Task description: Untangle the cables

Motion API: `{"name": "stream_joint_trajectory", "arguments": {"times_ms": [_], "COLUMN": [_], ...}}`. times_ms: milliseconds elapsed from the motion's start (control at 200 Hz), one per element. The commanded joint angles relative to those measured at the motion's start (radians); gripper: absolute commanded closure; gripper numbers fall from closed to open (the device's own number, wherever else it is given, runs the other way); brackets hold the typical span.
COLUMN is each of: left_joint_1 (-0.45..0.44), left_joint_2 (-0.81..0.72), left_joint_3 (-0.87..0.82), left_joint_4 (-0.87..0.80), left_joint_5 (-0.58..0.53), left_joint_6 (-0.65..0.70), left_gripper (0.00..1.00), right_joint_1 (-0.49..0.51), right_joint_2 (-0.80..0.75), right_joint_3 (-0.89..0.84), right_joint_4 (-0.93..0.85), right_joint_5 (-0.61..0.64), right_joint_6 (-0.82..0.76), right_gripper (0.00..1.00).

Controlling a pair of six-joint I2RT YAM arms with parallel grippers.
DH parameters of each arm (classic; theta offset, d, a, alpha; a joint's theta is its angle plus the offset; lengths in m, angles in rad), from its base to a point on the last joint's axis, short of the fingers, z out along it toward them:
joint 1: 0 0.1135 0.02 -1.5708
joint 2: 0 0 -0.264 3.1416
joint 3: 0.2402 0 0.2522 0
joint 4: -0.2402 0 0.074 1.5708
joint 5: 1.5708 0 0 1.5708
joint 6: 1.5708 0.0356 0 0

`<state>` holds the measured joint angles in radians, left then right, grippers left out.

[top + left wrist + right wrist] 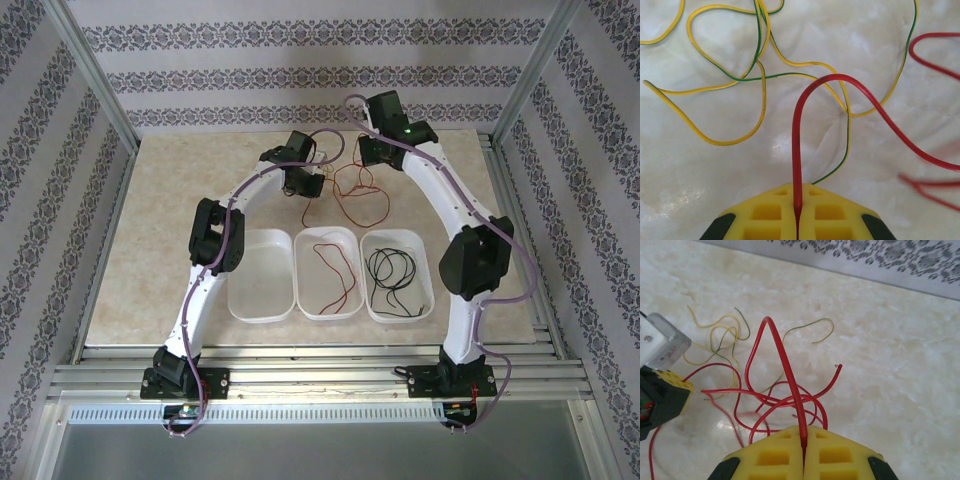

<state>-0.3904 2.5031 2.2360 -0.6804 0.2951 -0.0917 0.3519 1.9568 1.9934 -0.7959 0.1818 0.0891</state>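
left wrist: left gripper pinches a red cable, arching forward.

Bright, even light; my feeds are clean apart from some smear.
From the top camera the bench is lit softly from above, faint shadows under the arms. On my left wrist feed the red cable is crisp, but red strands at the right edge smear. On the right wrist feed a glare patch shines on the bench, lower left.
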Motion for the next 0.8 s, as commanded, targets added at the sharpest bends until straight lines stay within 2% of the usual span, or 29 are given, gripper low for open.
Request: {"name": "stream_joint_trajectory", "arguments": {"times_ms": [0,570,794], "left_joint_1": [0.008,0.008,0.008], "left_joint_2": [-0.013,-0.036,-0.072], "left_joint_3": [-0.01,-0.012,-0.021], "left_joint_4": [0.007,0.054,0.078], "left_joint_5": [0.009,0.037,0.065], "left_joint_6": [-0.016,-0.028,-0.041], "left_gripper": [1.0,1.0,0.98], "right_joint_1": [0.013,0.013,0.016], "right_joint_2": [-0.076,-0.255,-0.266], "right_joint_3": [0.006,-0.06,-0.014], "right_joint_4": [-0.01,0.08,0.076], "right_joint_5": [0.052,0.099,0.1], "right_joint_6": [0.028,0.074,0.076], "right_gripper": [1.0,1.0,1.0]}}
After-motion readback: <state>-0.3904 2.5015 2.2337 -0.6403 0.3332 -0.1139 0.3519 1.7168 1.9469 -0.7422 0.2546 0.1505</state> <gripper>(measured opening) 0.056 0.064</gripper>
